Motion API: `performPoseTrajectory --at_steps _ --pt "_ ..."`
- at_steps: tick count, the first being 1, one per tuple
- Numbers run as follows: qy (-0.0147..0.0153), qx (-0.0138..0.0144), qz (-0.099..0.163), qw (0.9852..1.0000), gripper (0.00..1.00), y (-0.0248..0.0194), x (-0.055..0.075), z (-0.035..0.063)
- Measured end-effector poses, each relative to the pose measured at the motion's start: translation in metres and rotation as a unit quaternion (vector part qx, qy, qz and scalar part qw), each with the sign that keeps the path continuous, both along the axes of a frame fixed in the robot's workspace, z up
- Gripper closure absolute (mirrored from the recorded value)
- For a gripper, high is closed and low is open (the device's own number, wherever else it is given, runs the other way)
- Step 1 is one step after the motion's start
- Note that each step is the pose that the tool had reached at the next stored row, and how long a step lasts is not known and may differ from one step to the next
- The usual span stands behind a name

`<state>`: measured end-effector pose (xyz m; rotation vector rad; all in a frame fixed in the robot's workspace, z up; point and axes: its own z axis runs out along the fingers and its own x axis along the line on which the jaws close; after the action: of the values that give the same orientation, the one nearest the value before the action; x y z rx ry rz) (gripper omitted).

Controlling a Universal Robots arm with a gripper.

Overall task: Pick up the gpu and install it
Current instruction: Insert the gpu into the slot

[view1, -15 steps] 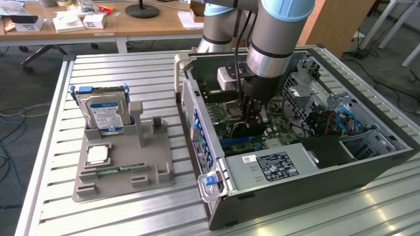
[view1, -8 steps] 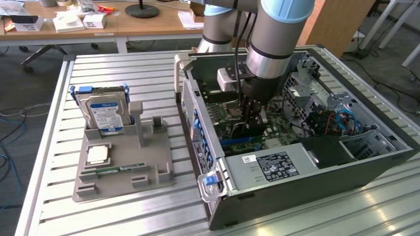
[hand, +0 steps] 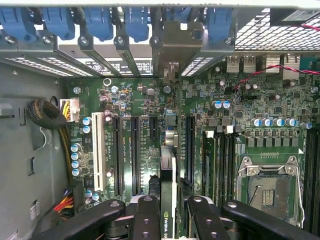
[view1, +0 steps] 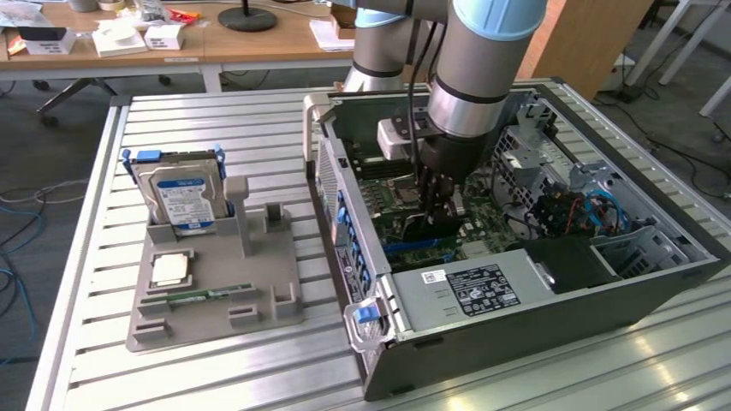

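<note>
Robot claw point(hand: 172, 220) inside an open computer case point(view1: 549, 325) on a slatted worktop point(view1: 228, 377) — clamped on the gpu point(hand: 167, 175), held edge-on over the green motherboard's point(hand: 235, 125) slots.

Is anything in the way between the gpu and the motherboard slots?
Nothing visible does. The hand holds the gpu edge-on over the motherboard, between empty black slots; the slot directly beneath is hidden by the card itself.
</note>
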<state>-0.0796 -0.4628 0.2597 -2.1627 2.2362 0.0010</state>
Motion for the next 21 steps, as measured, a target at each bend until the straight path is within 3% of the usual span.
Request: performPoseTrajectory --at_steps 21 --pt "0.0001 -0.0002 0.0 1.0 0.74 0.0 -0.0017 -0.0025"
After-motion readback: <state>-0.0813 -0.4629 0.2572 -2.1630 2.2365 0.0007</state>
